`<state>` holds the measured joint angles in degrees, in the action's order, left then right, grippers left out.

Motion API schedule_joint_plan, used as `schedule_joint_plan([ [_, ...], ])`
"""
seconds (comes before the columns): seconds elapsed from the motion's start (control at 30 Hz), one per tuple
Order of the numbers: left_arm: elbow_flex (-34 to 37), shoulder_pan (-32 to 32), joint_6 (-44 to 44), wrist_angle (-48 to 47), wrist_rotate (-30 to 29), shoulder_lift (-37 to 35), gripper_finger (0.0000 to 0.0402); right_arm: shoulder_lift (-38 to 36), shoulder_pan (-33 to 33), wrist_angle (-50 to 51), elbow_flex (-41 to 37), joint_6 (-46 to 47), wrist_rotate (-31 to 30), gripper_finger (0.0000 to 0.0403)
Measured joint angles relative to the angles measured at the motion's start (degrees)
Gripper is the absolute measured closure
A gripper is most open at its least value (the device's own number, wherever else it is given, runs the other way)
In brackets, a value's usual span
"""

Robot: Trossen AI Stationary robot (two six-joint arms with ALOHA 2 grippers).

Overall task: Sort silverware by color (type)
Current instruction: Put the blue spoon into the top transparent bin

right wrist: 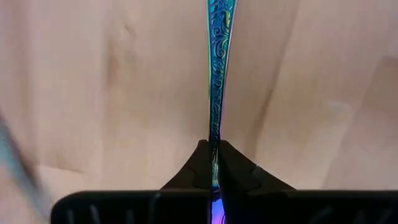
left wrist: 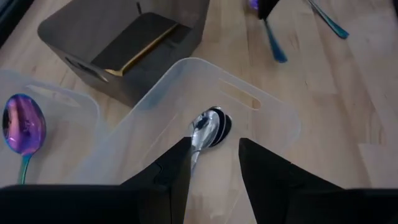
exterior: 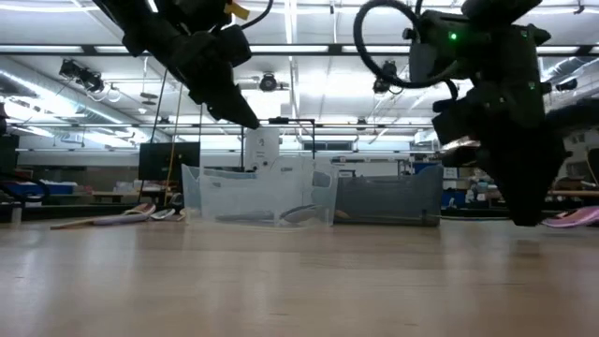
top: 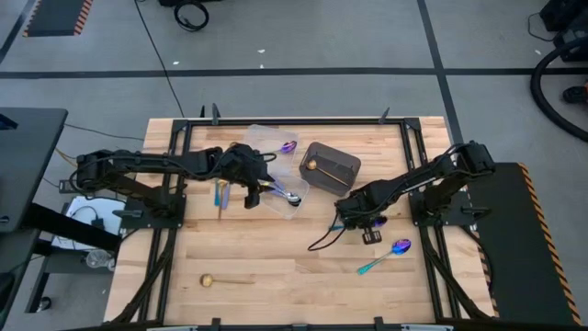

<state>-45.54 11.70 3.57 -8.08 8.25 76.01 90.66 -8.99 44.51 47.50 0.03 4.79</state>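
The right gripper (right wrist: 214,155) pinches a teal-handled spoon (right wrist: 217,68) by its handle. It should lift level and carry toward eleven o'clock, to the clear tub (top: 266,136) already holding a matching spoon. The left gripper (left wrist: 214,168) hangs spread over another tub (left wrist: 273,115).

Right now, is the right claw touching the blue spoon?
Touching. The right wrist view shows the right gripper with its fingers pinched shut on the blue spoon's handle.

Left arm stretched over table's far middle, left gripper (left wrist: 214,163) fingers apart. Right arm bent inward, right gripper (right wrist: 214,163) pinched closed.

floor (top: 322,37): grey, dark tape lines | ceiling lights (exterior: 84,51): bright strips
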Motion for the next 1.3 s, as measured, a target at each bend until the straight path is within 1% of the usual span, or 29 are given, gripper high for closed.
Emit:
schedule_joint_plan([
  [0.3,0.0,-1.0,-3.2,-2.2,0.0,0.0,0.0260,0.0,0.1,0.9,5.8,1.6,5.8,0.0390],
  [0.6,0.5,-4.9,-1.9,-1.2,0.0,0.0,0.0260,-0.1,1.9,4.0,15.7,7.7,6.2,0.0389],
  [0.73,4.6,-6.0,-2.7,3.4,0.1,0.0,0.0260,-0.1,3.1,4.2,19.3,10.4,4.3,0.0389],
  [0.9,7.5,-5.6,-4.1,4.1,1.3,-2.8,0.0260,-0.1,5.0,3.4,23.2,10.5,-0.4,0.0388],
  [1.03,8.6,-5.7,-4.8,4.1,1.5,-6.9,0.0260,0.2,7.5,2.2,25.7,10.5,-1.7,0.0387],
  [1.1,9.5,-5.9,-5.4,4.4,1.5,-8.9,0.0260,0.7,9.0,0.0,25.9,10.5,-2.2,0.0387],
  [1.2,12.0,-5.9,-6.0,5.4,0.8,-11.7,0.0260,1.7,11.0,-1.8,26.6,10.3,-2.2,0.0387],
  [1.3,15.1,-5.9,-7.4,8.1,0.4,-13.5,0.0260,3.2,12.8,-3.3,28.6,8.0,-2.2,0.0387],
])
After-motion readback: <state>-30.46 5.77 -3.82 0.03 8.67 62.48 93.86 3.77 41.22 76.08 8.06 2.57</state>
